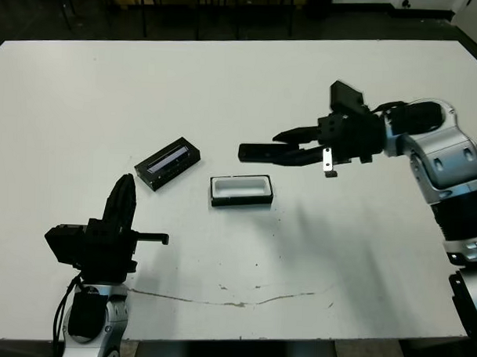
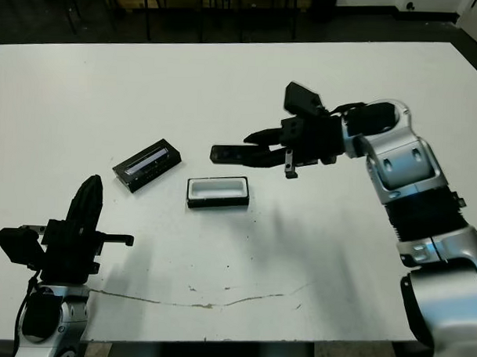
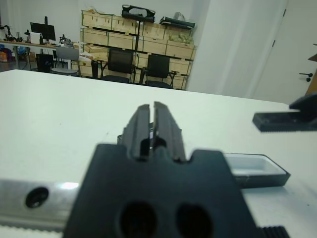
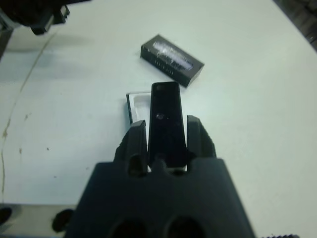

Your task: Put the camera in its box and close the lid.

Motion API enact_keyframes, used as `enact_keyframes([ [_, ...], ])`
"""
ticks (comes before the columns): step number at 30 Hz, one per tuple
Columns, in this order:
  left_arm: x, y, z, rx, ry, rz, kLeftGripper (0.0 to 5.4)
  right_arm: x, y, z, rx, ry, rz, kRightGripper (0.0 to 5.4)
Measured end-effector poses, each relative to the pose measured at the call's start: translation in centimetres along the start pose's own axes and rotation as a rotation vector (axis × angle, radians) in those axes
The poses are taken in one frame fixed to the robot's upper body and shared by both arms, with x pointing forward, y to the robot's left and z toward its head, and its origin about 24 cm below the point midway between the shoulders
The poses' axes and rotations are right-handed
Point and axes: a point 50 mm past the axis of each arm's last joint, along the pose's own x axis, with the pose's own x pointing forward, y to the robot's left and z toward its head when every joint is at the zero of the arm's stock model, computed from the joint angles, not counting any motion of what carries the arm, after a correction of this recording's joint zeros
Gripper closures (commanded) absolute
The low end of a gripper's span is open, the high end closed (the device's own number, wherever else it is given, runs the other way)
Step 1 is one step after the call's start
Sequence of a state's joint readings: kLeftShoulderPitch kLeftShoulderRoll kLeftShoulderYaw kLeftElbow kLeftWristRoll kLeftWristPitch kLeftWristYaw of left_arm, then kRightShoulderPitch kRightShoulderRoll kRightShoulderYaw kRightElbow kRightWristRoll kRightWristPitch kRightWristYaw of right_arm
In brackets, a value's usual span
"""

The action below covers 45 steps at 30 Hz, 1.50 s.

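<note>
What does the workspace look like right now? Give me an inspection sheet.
Surface: white table, thin dark crack-like line near the front edge.
Job's things: slim black bar-shaped camera held in the air above the table; shallow black box with white lining empty, flat on the table; flat black lid with pale strip lying apart, on the box's left.
Clutter: nothing seen.
Grippers: right gripper shut on camera; left gripper shut, empty, near the front edge.
Cables: black cables at the left arm's wrist.
Surroundings: chairs, wooden crates, monitor beyond the table.
</note>
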<state>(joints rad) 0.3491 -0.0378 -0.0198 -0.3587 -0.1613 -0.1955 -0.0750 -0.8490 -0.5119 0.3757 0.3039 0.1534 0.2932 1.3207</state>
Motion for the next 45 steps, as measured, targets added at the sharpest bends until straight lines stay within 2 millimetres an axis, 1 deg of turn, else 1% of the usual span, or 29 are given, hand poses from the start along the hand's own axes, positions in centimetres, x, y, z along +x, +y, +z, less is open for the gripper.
enact_keyframes([
  [7, 0.0, -0.1, -0.1, -0.004, 0.002, 0.003, 5.40, 1.3, 0.1, -0.2, -0.090, 0.054, 0.037, 4.80],
  [11, 0.0, -0.2, -0.1, -0.015, 0.004, 0.000, 5.40, 1.9, 0.2, -0.5, -0.098, 0.078, 0.050, 4.80],
  [20, -0.1, -0.3, -0.2, -0.012, 0.009, 0.012, 5.40, 2.5, 0.1, -1.3, -0.112, 0.120, 0.056, 4.80],
  [33, -0.1, -0.4, -0.3, -0.022, 0.011, 0.010, 5.40, 2.7, -0.2, -1.7, -0.129, 0.144, 0.065, 4.80],
  [45, -0.1, -0.5, -0.4, -0.028, 0.015, 0.010, 5.40, 2.7, -0.6, -1.4, -0.124, 0.166, 0.099, 4.80],
])
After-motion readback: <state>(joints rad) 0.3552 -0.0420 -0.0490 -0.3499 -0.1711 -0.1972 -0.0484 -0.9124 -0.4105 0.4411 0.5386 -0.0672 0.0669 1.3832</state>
